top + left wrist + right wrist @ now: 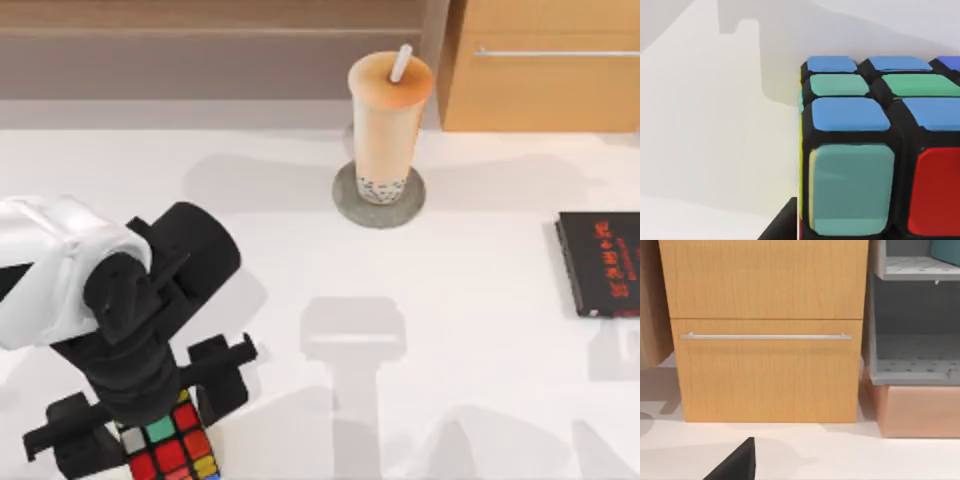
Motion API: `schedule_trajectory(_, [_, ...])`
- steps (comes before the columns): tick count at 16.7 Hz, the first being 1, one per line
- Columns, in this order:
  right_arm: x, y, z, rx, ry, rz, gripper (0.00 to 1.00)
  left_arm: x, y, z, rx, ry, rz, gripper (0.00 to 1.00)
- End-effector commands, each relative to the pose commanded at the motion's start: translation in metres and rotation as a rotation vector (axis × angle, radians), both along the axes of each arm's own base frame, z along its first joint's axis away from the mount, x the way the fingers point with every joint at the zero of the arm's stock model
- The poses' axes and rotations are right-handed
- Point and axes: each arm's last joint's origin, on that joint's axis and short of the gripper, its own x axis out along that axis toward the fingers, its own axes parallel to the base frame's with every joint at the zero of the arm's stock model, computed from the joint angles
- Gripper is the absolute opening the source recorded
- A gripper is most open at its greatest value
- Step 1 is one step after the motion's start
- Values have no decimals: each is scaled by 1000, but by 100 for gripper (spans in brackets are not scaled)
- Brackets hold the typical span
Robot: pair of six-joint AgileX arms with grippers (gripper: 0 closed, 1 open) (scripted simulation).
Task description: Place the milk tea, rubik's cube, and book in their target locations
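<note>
Left arm, white shell with black wrist, reaches over the near-left part of the white table [480, 330]. Its tool, the left tool [150, 428], points down at the near edge, black fingers [225, 365] splayed to either side of the rubik's cube [170, 445]. Fingers bracket the cube closely; whether the pads actually press its faces I cannot tell, so grip state is uncertain.

Cube sits at the table's near-left edge, partly cut off by the top view's lower border. Top face shows teal, red, orange, yellow and white stickers on black edges. Left wrist view, very close: the cube's [875, 150] blue, green, teal and red stickers, a yellow sliver on one side face, white table behind, and a black finger tip [782, 225] just beside the cube's lower corner.

Milk tea [388, 125] stands upright at the far centre of the table, on the grey round coaster [350, 205]. Dark pearls at the cup's bottom, white straw [401, 62] through the sealed top.

Black book with red lettering [603, 262] lies flat at the right edge, well apart from the cup and the cube.

Wooden drawer cabinet [545, 65] with a metal bar handle [555, 52] stands at the far right behind the table. Right wrist view faces this cabinet [767, 330], with a grey shelf unit [915, 330] beside it and a teal object [947, 251] on the upper shelf. A black finger of the right tool [737, 462] shows low in that view; open or closed, cannot tell.
</note>
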Motion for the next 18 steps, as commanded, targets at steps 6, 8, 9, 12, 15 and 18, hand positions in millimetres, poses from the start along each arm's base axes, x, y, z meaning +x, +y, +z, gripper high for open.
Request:
schedule_trajectory(6, [0,0,0,0,0,0,100,0,0,25,3,4,0,0])
schedule_trajectory(8, [0,0,0,0,0,0,100,0,0,30,0,0,0,0])
schedule_trajectory(9, [0,0,0,0,0,0,100,0,0,30,0,0,0,0])
schedule_trajectory(12, [0,0,0,0,0,0,100,1,0,29,1,1,0,0])
schedule_trajectory(15, [0,0,0,0,0,0,100,23,4,42,-72,-93,21,0])
schedule_trajectory(18, [0,0,0,0,0,0,100,69,21,69,-181,-319,24,0])
